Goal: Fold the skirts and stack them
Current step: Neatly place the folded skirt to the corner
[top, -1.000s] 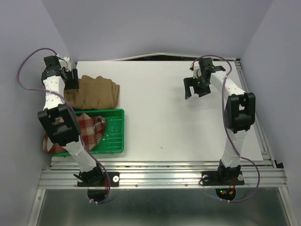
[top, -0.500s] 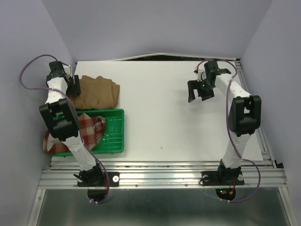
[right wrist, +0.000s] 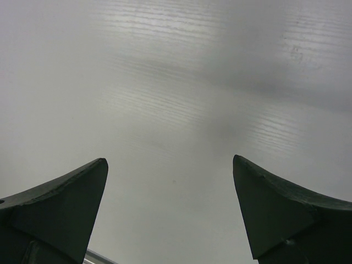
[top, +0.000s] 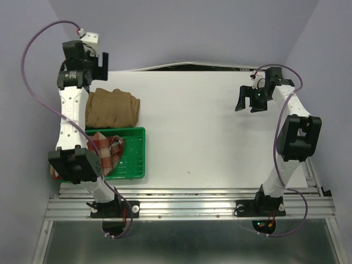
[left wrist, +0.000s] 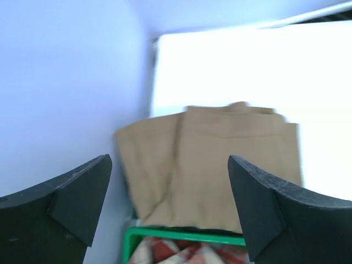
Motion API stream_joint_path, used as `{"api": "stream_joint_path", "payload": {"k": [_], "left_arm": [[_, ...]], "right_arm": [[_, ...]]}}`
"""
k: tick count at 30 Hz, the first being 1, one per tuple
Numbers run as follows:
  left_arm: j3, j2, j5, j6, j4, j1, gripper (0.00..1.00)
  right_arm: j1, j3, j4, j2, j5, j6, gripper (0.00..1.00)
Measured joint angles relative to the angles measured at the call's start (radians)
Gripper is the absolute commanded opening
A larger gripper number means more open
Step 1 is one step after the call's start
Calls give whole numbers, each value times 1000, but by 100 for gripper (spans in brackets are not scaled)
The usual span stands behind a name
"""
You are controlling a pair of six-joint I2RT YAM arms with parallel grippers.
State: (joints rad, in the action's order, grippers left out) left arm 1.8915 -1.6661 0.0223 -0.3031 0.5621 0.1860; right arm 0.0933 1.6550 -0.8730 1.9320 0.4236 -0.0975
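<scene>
Left gripper: jaws spread wide, nothing between them, hanging high over the far-left corner of the table. Right gripper: jaws also wide and bare, above bare surface on the far right.

Tan-brown skirt: folded, flat at the far left, long axis running left to right. It lies below the left jaws and a little towards me. In the left wrist view it sits squarely between the fingers.

Red plaid skirt: crumpled in the green tray, spilling over the tray's left rim. No third skirt in any view.

Key relation: the plaid skirt lies nearer to me than the tan one, on the left arm's side and well apart from the right gripper. I judge the left arm the one to fetch it.

The tan skirt's near edge is just beside the tray's far rim; whether they touch, I cannot tell.

Room: side wall close on the left; centre and right of the table open for spreading and folding.
</scene>
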Motion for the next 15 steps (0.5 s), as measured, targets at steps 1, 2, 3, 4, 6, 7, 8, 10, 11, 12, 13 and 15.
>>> {"api": "stream_joint_path", "payload": {"k": [1,2,3,4,6,7,8,10,11,12,13,15], "left_arm": [[-23,23,-1,-6,-5,-61,99],[-48,35,3,-11,-7,-111,99],[-77,46,3,-14,-18,-161,98],[-131,60,9,-18,-36,-212,99],[-254,86,24,-23,-69,-299,99],[-298,92,31,-24,-70,-323,99],[-357,99,36,-24,-78,-355,98],[-440,101,53,-16,-86,-392,99],[-480,102,61,-8,-98,-411,99],[-520,108,66,-1,-121,-428,99],[-578,125,76,15,-141,-451,98],[-639,154,86,32,-164,-479,99]], "right_arm": [[3,-1,5,-12,7,0,100],[3,-3,11,-24,13,1,100],[0,-11,23,-48,24,1,100],[-2,-22,35,-71,32,3,100],[-3,-79,76,-137,57,8,100],[-5,-107,85,-167,69,8,100],[-8,-142,96,-203,84,9,100],[-10,-236,135,-274,110,11,100],[-10,-268,145,-294,116,11,100],[-10,-315,155,-324,124,13,100],[-10,-352,159,-344,127,13,100],[-10,-446,176,-396,128,12,100]]}}
